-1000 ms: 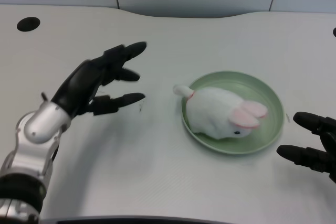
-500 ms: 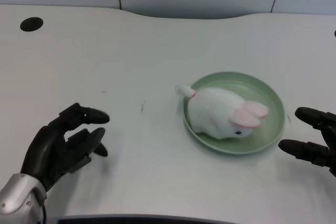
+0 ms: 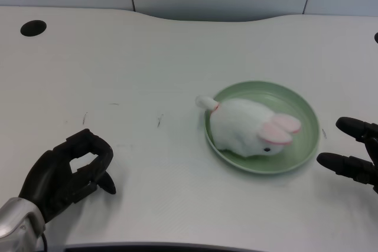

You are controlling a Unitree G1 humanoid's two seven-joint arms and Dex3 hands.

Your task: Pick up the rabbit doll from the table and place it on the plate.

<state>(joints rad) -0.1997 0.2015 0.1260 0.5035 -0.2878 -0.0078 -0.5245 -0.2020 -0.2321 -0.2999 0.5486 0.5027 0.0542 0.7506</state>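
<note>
- On the white table (image 3: pixel 177 45), seen from above by the head camera, a pale green plate (image 3: pixel 295 107) sits right of centre.
- Lying on that plate is the rabbit doll (image 3: pixel 242 125), white with pink ears, on its side with its head toward the right rim.
- Its small white tail pokes out over the plate's left rim, so the doll rests mostly, but not wholly, inside the plate.
- Down at the lower left corner, the left hand (image 3: pixel 68 172) hovers low near the table edge, well apart from the plate.
- Its black fingers are curled inward toward the thumb and nothing is between them; it holds no object.
- At the right edge, the right hand (image 3: pixel 354 157) shows only dark fingertips, near the plate but not touching it.
- A round dark hole (image 3: pixel 33 28) marks the table's far left corner.
- Judging by this layout, the placing looks done, so the main risk is disturbance.
- A sweep of the right hand toward the plate could nudge the rim and slide the plate.
- A knock to the overhanging tail side could tip the soft doll out, since it is light and sits close to the left rim.
- A return reach by the left hand could catch the tail for the same reason.
</note>
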